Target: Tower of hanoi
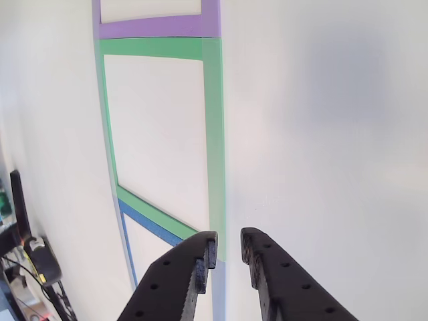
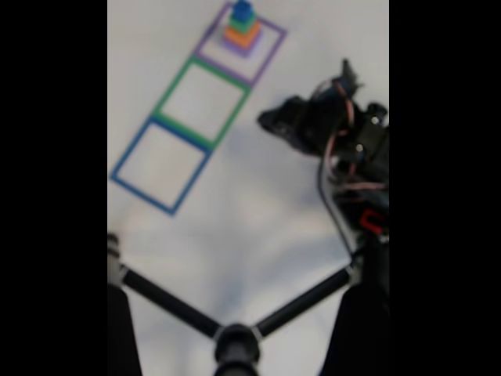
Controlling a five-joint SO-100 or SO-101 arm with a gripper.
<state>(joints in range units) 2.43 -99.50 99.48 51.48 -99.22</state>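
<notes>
The gripper (image 1: 229, 249), slightly parted and empty, hovers beside the green square (image 1: 157, 134); the block stack (image 2: 243, 29) beyond it looks light, rigid, best pinched by its sides.

Your gripper (image 1: 229, 251) camera rides close above the tabletop (image 1: 321, 134); your fixed view looks down from high. Both share the green square (image 1: 212, 134).

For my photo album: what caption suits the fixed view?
Robot arm beside three taped squares, a stack of coloured blocks in the purple square.
</notes>
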